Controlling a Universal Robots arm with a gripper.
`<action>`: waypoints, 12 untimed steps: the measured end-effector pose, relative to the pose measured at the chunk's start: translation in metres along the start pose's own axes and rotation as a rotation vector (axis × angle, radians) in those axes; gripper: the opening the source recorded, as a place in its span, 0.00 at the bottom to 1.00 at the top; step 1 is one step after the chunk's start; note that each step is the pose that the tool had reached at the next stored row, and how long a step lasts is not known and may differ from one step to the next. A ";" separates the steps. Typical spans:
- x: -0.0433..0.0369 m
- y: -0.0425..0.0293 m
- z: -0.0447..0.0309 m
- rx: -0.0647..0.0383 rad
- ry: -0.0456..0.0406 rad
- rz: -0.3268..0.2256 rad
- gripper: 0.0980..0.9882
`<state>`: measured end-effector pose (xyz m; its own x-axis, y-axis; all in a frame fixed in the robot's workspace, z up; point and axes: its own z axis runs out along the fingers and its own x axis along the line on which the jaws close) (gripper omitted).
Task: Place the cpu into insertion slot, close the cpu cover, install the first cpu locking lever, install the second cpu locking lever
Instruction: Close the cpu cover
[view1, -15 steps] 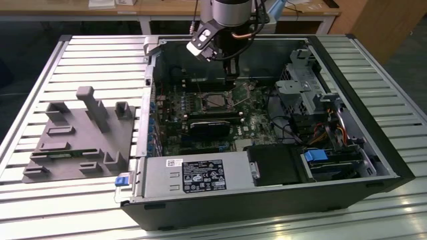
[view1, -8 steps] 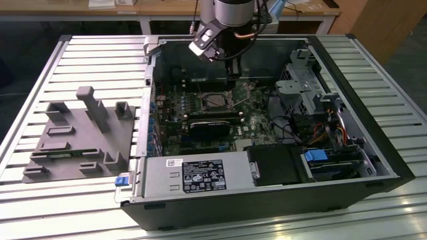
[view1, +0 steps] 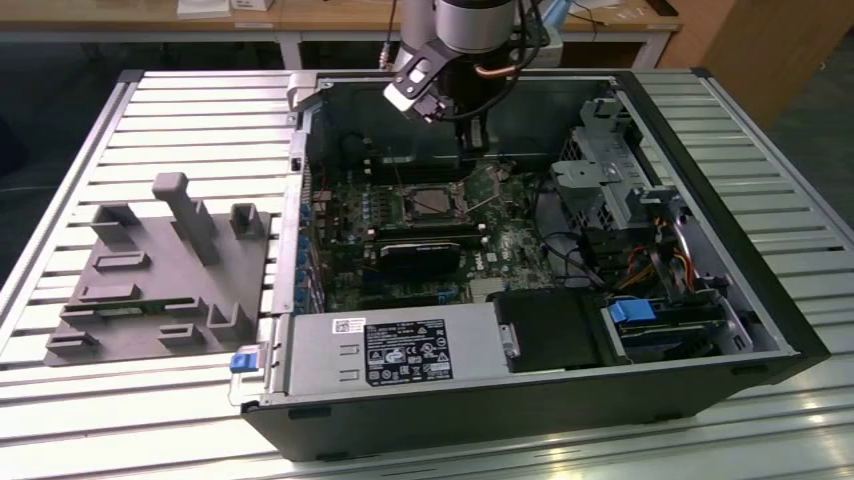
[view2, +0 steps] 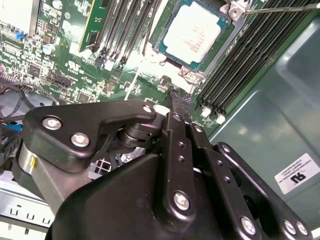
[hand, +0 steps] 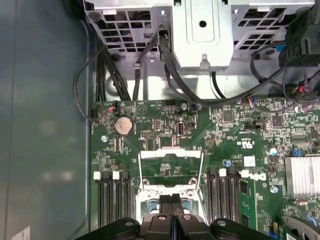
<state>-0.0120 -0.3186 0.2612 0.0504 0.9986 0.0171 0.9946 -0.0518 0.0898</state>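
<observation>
A black gripper (hand: 171, 201) hangs inside an open computer case (view1: 747, 300); its two fingertips (hand: 164, 200) are pressed together with nothing between them. In the first wrist view they sit just over one edge of the insertion slot (hand: 145, 196), a square socket with a silvery rim on the green motherboard (hand: 150, 125). In the second wrist view the cpu (view2: 192, 32) lies flat in that slot, pale metal top facing up; the gripper's tips are near it but do not touch it. The cpu cover (hand: 170, 167) is swung open and tilted back off the slot; green board shows through its window. A thin metal lever (view2: 280, 7) runs off from one corner of the socket; long black memory slots (hand: 112, 200) flank the socket on both sides. Farther out on the board sit a round coin battery (hand: 123, 125), black cables (hand: 170, 65) and a metal drive cage (hand: 202, 30).

In the exterior view the arm (view1: 461, 30) comes down from the upper middle of the frame into the case. A black graphics card (view1: 420, 258) lies just below the socket in the frame; a power supply (view1: 400, 350) fills the lower middle. The case rests on a slatted metal table (view1: 200, 110); a grey plastic fixture (view1: 160, 270) lies at the exterior view's left, close beside the case.
</observation>
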 end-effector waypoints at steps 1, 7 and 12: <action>0.0000 0.0009 0.0001 0.000 0.0000 0.000 0.00; 0.0004 0.0079 0.0007 0.000 -0.0001 0.000 0.00; 0.0007 0.0139 0.0013 0.000 0.0000 0.000 0.00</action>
<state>0.0020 -0.3186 0.2612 0.0505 0.9986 0.0171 0.9946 -0.0518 0.0898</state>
